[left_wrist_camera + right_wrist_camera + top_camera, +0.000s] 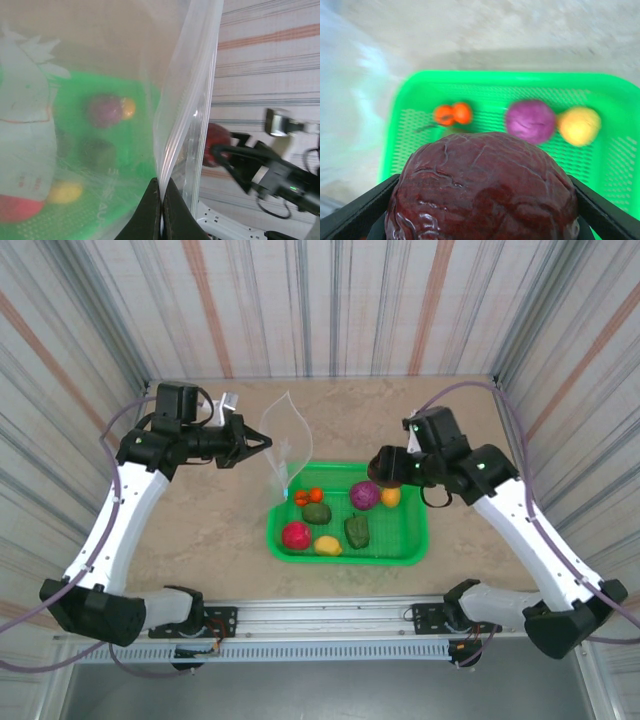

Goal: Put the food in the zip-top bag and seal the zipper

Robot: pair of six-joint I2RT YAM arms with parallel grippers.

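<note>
Dark red food [482, 190] in right end effector [481, 222], left [161, 202] pinching bag [107, 60]

The clear floppy plastic bag [100, 75] blurs the green mesh basket [135, 150] and toy foods [104, 111]. The wrinkled dark red toy fruit [482, 190], cropped at 6 o'clock, hides the right pincer's [480, 215] tips.

Clear floppy plastic zip-top bag [287, 450]: one
Green mesh plastic basket [400, 540]: one
Wrinkled dark red toy fruit [482, 192]: one
Round purple toy vegetable [365, 495]: one
Red rounded toy fruit [296, 535]: one
Yellow toy fruits [327, 545] [391, 497]: two
Green toy vegetables [357, 530] [317, 512]: two
Orange two-lobed toy piece [308, 497]: one
Toy food pieces altogether: eight
</note>
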